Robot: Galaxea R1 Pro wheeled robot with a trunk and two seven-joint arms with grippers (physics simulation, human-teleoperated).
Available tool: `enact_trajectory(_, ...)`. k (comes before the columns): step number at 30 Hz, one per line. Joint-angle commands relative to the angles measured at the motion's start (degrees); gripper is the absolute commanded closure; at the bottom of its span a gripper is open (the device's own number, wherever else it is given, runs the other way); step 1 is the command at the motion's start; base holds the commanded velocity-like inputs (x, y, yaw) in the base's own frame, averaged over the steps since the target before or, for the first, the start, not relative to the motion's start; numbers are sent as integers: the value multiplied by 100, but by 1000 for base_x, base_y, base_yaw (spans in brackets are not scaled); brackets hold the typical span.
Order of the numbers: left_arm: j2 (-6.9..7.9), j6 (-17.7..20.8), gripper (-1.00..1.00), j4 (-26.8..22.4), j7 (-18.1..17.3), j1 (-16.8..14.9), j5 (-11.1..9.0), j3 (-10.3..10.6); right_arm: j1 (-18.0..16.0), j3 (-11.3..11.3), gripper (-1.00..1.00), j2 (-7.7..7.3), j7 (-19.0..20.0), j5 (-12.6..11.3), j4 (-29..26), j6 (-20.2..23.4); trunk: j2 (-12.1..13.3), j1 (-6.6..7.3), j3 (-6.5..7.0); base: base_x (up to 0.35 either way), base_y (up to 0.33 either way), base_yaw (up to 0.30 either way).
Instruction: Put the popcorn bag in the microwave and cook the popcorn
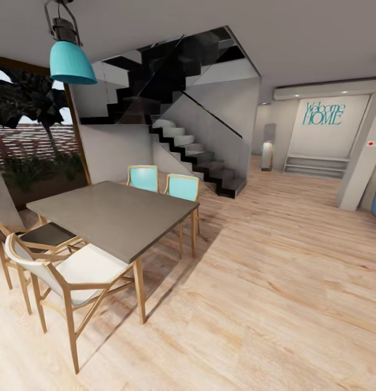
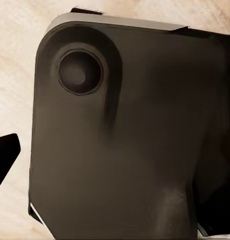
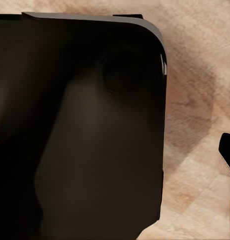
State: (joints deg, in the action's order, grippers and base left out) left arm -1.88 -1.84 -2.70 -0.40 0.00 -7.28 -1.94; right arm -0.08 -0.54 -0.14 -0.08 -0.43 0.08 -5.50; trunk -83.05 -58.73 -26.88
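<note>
Pale wood flooring (image 1: 275, 282) spreads across most of what we see from the head, with a grey dining table (image 1: 114, 214) to our left ringed by chairs, two of them turquoise-backed (image 1: 182, 187). Behind it a dark staircase (image 1: 199, 157) climbs the wall, a teal pendant lamp (image 1: 71, 62) hangs near the window, and a "Welcome HOME" sign (image 1: 324, 114) marks the far wall. We are in a dining area on our way, so we judge the fetch has not begun: the popcorn bag, the microwave and the kitchen tabletop lie somewhere outside these pictures.

Each wrist camera looks down at a dark rounded body panel (image 2: 124, 140) of our own (the same kind of shape sits in the right wrist view (image 3: 85, 130)) with floor planks beyond. We cannot tell whether either set of jaws is spread or pressed together.

The risks here are ones of driving. The table corner and the white-seated chair (image 1: 74, 271) stand close on our left, so a tight turn could clip them. Heading toward the hallway by the sign might also take us away from the kitchen, since nothing here shows which way it lies.
</note>
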Motion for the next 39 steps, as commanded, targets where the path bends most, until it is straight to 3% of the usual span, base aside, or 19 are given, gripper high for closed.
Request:
enact_trajectory(1,-96,-10,-100,-3,-4,0,-45,-14,-1,-6,-100,-2,-1,-8,1,-15,-3,0,-5,0,0,270)
enact_trajectory(8,-214,-10,-100,-11,-4,0,-99,-9,-1,-7,-100,5,-1,-10,1,-12,-3,0,-5,0,0,270)
enact_trajectory(39,-233,-14,-100,-20,-4,0,-125,-10,-1,-25,-100,0,10,-19,1,3,-3,0,-5,0,0,270)
